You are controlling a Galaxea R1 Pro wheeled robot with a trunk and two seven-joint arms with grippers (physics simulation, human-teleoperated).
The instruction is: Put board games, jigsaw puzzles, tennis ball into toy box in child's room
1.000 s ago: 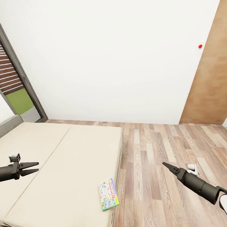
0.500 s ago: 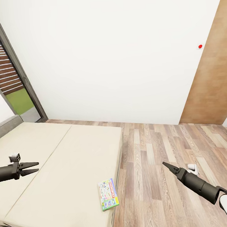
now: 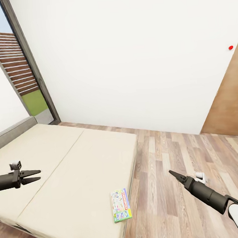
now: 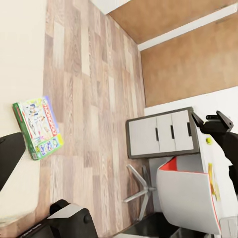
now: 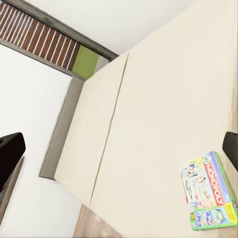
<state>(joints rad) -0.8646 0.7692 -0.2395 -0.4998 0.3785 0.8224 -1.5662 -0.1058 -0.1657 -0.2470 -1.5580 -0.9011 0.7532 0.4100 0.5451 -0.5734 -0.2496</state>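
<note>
Head view: a green-edged board game (image 3: 121,205) is seen lying flat on the bed (image 3: 65,167), close to the mattress corner beside the wood floor (image 3: 175,186). The left hand (image 3: 33,176) is held over the bed, well apart from the game, its fingers slightly parted and nothing between them. The right hand (image 3: 173,174) is held over the floor, fingers spread open and empty.

Left wrist view: the same game (image 4: 38,127) is shown at the mattress edge; beyond the floor, a grey cabinet (image 4: 161,133) and a chair (image 4: 191,198) are seen, with a small yellow-green ball (image 4: 209,140) on the worktop (image 4: 218,148) above.

Right wrist view: the game (image 5: 209,191) is seen printed side up near the bed's edge. The box is judged light, stiff and thin, with a smooth lid likely to slip; it is best pinched across a long edge, where it sits nearest the mattress side
</note>
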